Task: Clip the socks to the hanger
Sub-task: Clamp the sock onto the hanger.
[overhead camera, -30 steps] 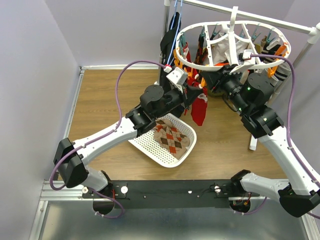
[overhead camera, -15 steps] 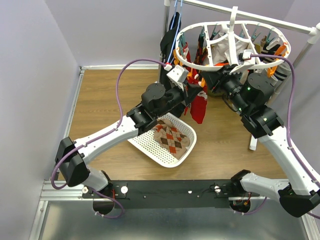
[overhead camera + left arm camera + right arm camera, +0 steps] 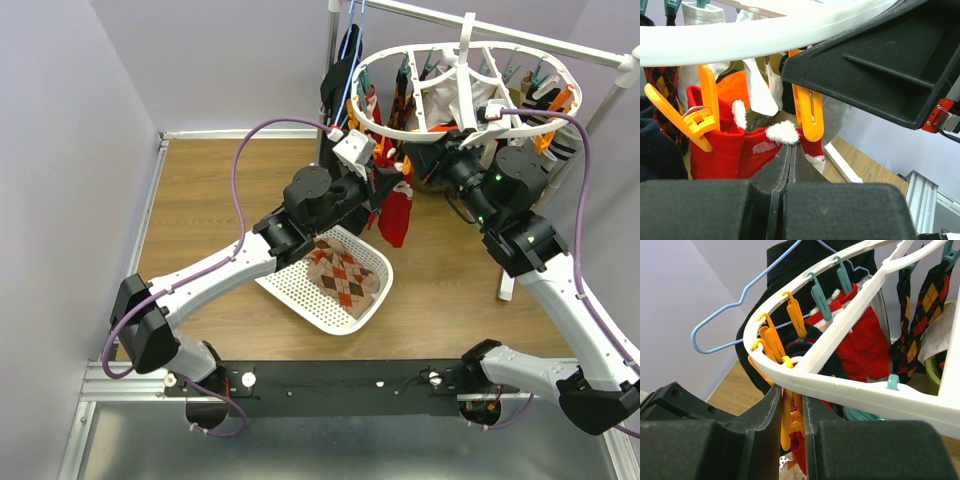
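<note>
At the same height as a second ago: left gripper [image 3: 790,148], fingers together on red sock [image 3: 735,152] cuff. Sock hangs vertical, cuff up, toe down, under hanger [image 3: 415,134] near rim. Alongside, right gripper [image 3: 790,405] clamps an orange clip [image 3: 786,426]. I note an argyle sock [image 3: 343,278] in basket [image 3: 297,290].

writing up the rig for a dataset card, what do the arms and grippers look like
The left arm and right arm: white shells on the long links, black joints, a purple cable looping along each. A white camera block sits at the left wrist; a green light glows on the right arm. The left gripper and right gripper are blocky and matt black.
</note>
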`<state>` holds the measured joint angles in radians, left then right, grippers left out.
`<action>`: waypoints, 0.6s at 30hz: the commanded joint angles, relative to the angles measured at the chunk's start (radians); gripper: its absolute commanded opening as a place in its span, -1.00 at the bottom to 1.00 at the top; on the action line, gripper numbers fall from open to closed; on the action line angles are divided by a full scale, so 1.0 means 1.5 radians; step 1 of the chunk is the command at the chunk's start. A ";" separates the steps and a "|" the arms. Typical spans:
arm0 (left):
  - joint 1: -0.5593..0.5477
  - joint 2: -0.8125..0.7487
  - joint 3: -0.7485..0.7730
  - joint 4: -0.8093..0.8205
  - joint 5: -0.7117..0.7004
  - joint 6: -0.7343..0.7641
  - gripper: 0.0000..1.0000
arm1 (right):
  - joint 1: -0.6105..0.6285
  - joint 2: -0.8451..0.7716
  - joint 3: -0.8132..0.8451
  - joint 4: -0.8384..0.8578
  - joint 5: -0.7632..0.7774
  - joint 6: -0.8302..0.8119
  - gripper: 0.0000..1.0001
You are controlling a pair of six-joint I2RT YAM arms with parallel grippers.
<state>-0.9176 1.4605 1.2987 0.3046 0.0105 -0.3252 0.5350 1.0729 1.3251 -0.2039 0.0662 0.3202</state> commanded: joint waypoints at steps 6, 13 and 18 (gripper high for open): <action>0.001 -0.018 0.008 0.006 -0.011 0.006 -1.00 | 0.000 -0.002 -0.002 -0.025 0.024 -0.021 -0.65; 0.001 -0.041 -0.024 0.025 0.012 0.008 -1.00 | 0.000 0.000 0.002 -0.029 0.032 -0.027 -0.66; 0.001 -0.042 -0.022 0.026 0.026 0.016 -1.00 | 0.000 0.001 0.004 -0.029 0.035 -0.028 -0.66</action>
<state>-0.9176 1.4300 1.2663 0.3099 0.0147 -0.3191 0.5350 1.0725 1.3251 -0.2104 0.0929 0.3080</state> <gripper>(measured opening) 0.007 0.255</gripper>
